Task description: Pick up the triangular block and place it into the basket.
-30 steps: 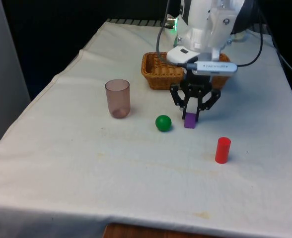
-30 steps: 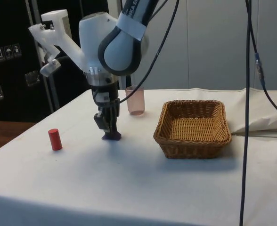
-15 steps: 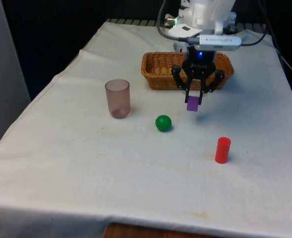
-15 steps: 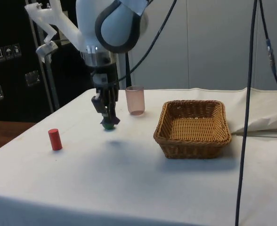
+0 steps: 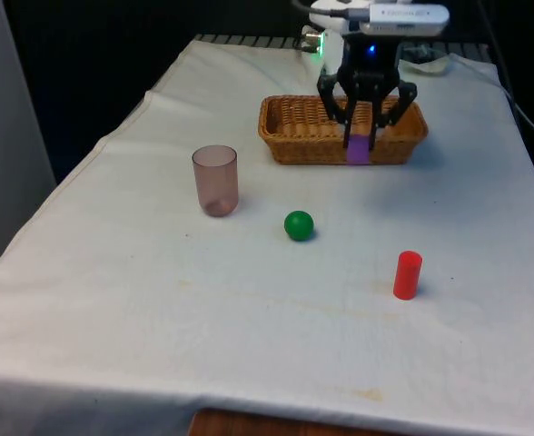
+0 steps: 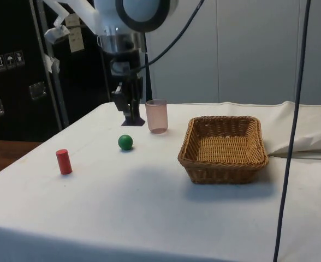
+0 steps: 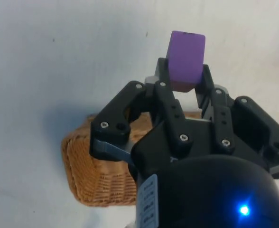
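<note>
The purple block (image 5: 359,150) hangs in the air, clamped between the gripper's (image 5: 360,136) fingers (image 7: 164,76), above the surface (image 5: 249,318) before the wicker basket (image 5: 294,127). Nearer lie a red cylinder (image 5: 407,274), green ball (image 5: 298,224) and pink cup (image 5: 215,180).

Pink cup (image 5: 215,180), green ball (image 5: 299,224) and red cylinder (image 5: 407,274) standing apart mid-worktop (image 5: 249,345).
</note>
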